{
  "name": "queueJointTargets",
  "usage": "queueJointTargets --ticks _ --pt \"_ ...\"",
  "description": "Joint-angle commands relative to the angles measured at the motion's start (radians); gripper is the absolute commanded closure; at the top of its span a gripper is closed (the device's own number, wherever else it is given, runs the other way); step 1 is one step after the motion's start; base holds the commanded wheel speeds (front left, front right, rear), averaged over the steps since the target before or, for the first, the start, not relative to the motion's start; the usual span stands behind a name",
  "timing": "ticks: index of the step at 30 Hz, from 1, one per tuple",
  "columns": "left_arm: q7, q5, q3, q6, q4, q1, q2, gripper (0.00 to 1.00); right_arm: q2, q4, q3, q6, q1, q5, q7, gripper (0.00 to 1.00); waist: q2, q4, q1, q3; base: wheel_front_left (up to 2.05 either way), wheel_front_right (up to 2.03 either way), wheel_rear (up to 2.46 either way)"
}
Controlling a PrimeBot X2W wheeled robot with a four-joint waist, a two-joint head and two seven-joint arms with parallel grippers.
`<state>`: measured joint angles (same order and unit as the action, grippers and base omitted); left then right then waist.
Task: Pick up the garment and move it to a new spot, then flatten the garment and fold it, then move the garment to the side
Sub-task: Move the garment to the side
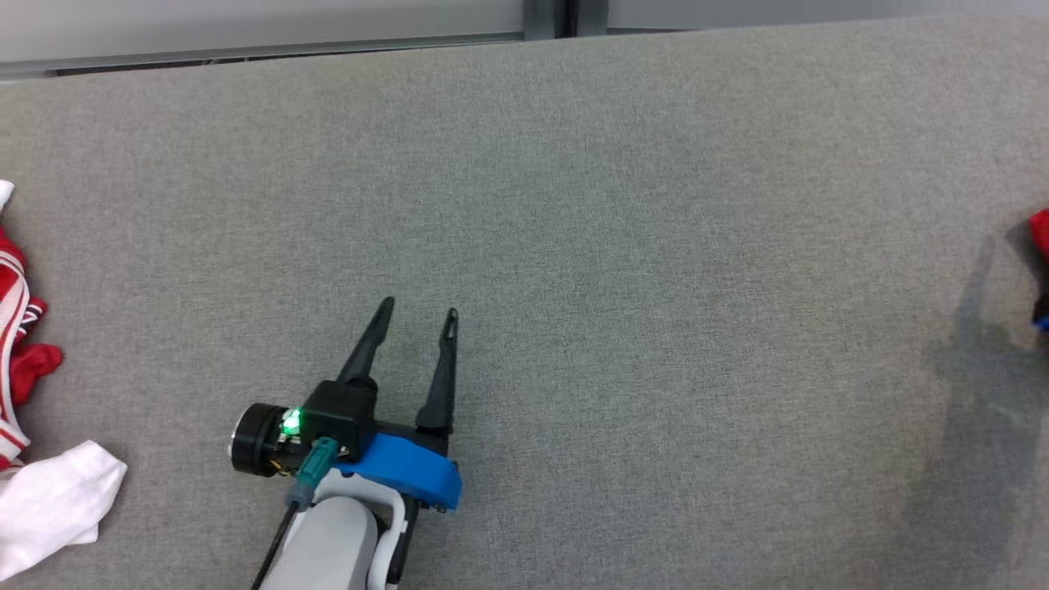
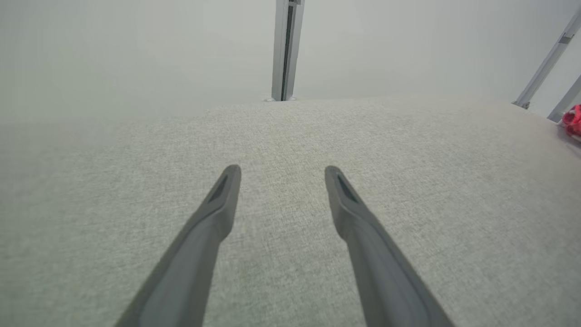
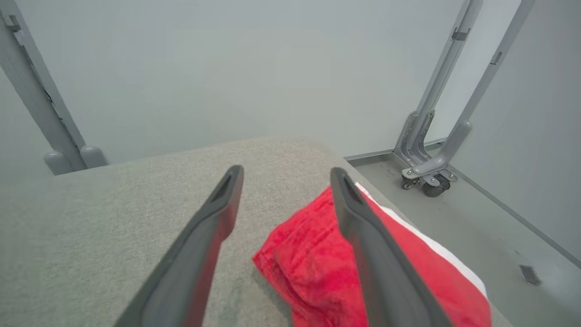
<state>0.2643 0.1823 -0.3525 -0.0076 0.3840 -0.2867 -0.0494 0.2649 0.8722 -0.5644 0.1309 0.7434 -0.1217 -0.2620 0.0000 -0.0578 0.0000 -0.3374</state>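
No legible text or labels.

Head view: the red garment [image 1: 1041, 233] is cut off by the R edge, so just a small bit is seen. A blue bit [image 1: 1042, 324] under it is too small to be told. At the L edge, red & white clothes [image 1: 12, 328] and a white cloth [image 1: 49, 500] are cut off. The left arm [image 1: 328, 541] is cut off at the btm.

Left wrist view: the garment is seen as a tiny red spot, cut by the R edge.

Right wrist view: part of the garment is hidden behind a finger [image 3: 363, 236] of the right gripper [image 3: 287, 170]. Its near end is cut off by the btm edge. The top of the stand [image 3: 424, 172] is cut off too.
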Motion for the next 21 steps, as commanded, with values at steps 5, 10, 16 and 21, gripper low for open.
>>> queueJointTargets --ticks 5,10,16,21 --pt "0.0 0.011 0.102 0.036 -0.019 0.024 -0.002 0.0 -0.086 -0.206 0.157 0.0 -0.111 0.079 -0.003 0.0 0.0 0.017 0.0 0.049 0.0 0.0 0.0" --pt "0.0 0.005 0.195 0.066 -0.024 0.053 -0.001 0.0 -0.148 -0.342 0.276 0.0 -0.244 0.139 -0.003 0.0 0.0 0.039 0.0 0.102 0.0 0.0 0.0" --pt "0.0 0.0 0.247 0.073 -0.005 0.093 -0.001 0.0 -0.19 -0.39 0.334 0.0 -0.378 0.162 -0.003 0.0 0.0 0.061 0.0 0.162 0.0 0.0 0.0" --pt "0.0 0.004 0.265 0.074 0.016 0.155 -0.001 0.0 -0.21 -0.421 0.402 0.0 -0.489 0.157 -0.003 0.0 0.0 0.066 0.0 0.225 0.0 0.0 0.0"
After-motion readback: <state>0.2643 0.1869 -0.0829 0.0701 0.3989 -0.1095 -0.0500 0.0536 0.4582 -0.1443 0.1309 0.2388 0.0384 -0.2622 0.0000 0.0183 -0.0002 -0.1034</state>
